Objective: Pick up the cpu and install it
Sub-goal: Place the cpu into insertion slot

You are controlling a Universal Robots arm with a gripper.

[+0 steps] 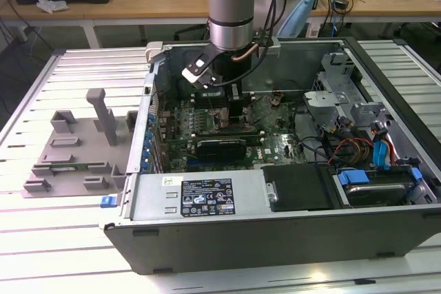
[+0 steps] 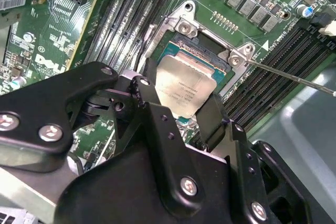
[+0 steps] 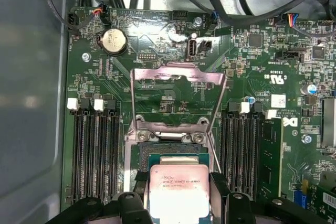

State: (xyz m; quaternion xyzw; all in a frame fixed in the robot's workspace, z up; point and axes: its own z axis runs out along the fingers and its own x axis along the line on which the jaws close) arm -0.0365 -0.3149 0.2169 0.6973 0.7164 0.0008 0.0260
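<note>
Reaches down into the open computer case (image 1: 151,239), over the green motherboard (image 3: 105,77) lying flat inside. Hangs the gripper (image 2: 181,100) directly above the cpu socket (image 3: 143,156), with the hinged load plate (image 3: 157,74) swung back and clear. Pinches the cpu (image 2: 184,85) between both fingers (image 2: 151,106) by two opposite edges, metal lid up and level with the board. Lines up with the socket opening straight beneath; seated or just above, cannot tell.

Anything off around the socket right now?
Nothing stands out. The cpu, held in the claw, lines up square with the socket, and the load plate is flipped open, clear of it. Whether it is seated, I cannot tell.
</note>
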